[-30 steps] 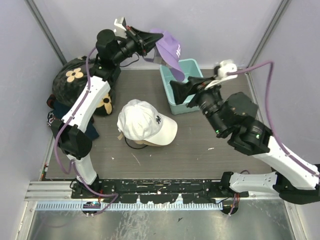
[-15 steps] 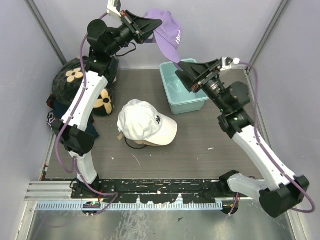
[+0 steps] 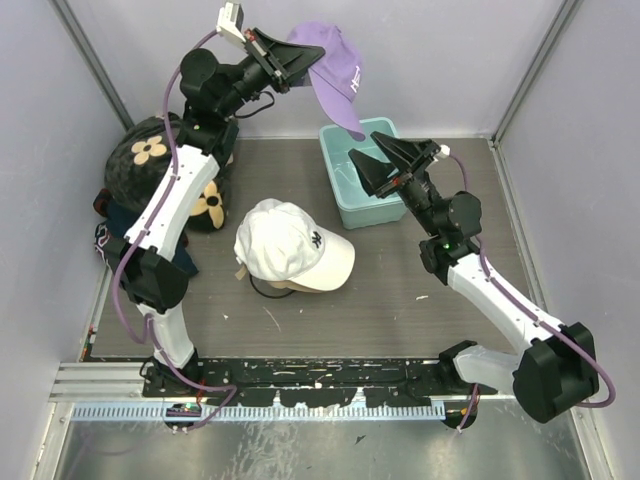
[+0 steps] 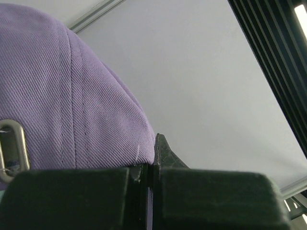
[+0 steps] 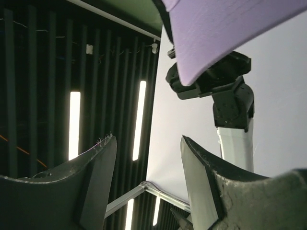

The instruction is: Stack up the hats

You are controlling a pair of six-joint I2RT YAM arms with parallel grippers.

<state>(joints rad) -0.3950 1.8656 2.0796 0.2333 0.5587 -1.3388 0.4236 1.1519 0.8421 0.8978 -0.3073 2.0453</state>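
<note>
left gripper (image 3: 318, 52): clamped on purple cap (image 3: 338, 75) rear edge, raised high at back | cap axis: steep, brim hanging down | right gripper (image 3: 362, 150): jaws apart, empty, just below brim tip, pointing up | white cap (image 3: 290, 245): over tan cap (image 3: 282, 287) on bench (image 3: 420, 320), well below, nearer left arm

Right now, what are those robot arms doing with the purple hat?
The left tool is shut on the purple hat and holds it high in the air, above the blue bin. The right tool points up with its jaws open just under the hat's brim, but it is not gripping it. Down on the table, the white hat sits on top of the tan hat.
</note>
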